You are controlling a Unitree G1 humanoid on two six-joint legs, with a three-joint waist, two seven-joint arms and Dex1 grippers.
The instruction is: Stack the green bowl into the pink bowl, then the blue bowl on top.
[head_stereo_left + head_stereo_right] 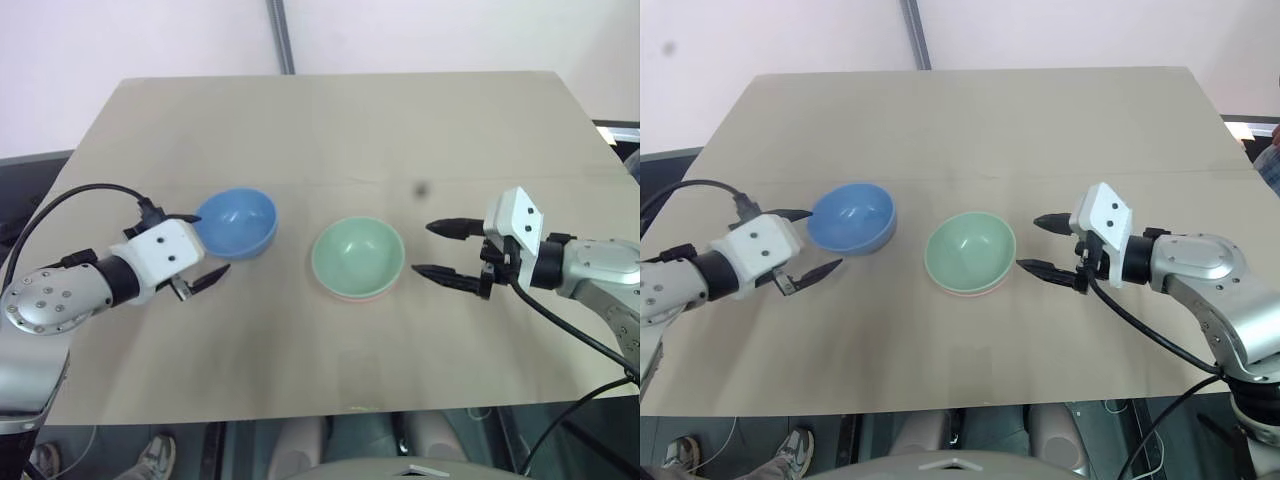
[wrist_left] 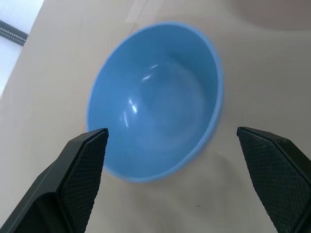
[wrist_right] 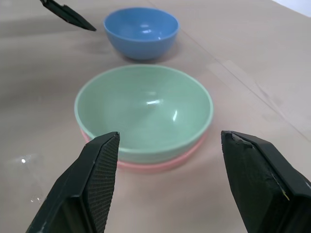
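Green bowl (image 1: 358, 256) nested in pink bowl (image 1: 352, 296) at mid-bench (image 1: 330, 130), blue bowl (image 1: 237, 221) apart to its left. Left end effector (image 1: 195, 247) spread wide beside blue bowl, empty; right end effector (image 1: 438, 251) spread, empty, just right of stack.

Left wrist: blue bowl upright between parted fingers (image 2: 73, 174).

Right wrist: green-on-pink stack ahead, untouched.

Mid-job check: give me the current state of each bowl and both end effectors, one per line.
green bowl: upright, nested in the pink bowl.
pink bowl: upright under the green one, rim showing.
blue bowl: upright on the table, apart, ungrasped.
left end effector: open beside the blue bowl.
right end effector: open, empty.
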